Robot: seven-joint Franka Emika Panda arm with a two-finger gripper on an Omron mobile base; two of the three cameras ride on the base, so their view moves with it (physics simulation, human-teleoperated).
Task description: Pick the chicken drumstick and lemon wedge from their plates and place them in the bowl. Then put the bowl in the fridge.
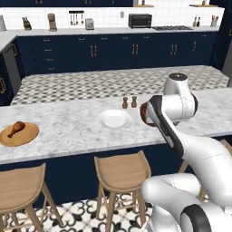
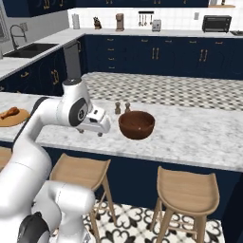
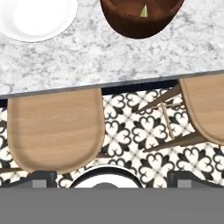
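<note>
The chicken drumstick (image 1: 16,128) (image 2: 9,113) lies on the tan wooden plate (image 1: 25,137) (image 2: 18,121) at the counter's far left. The white plate (image 1: 114,118) (image 3: 37,17) is bare. A tiny lemon wedge (image 3: 143,11) rests inside the dark wooden bowl (image 2: 136,124) (image 3: 140,22), which the arm partly hides in the left base view (image 1: 143,113). My gripper (image 2: 90,132) (image 3: 113,179) is open and holds nothing. It points down over the counter's front edge, left of the bowl. The fridge is out of view.
Two small shakers (image 1: 129,102) (image 2: 121,108) stand just behind the bowl. Wooden stools (image 3: 56,129) (image 3: 205,109) sit below the counter's front edge (image 3: 109,85), directly under the hand. Navy cabinets line the far wall.
</note>
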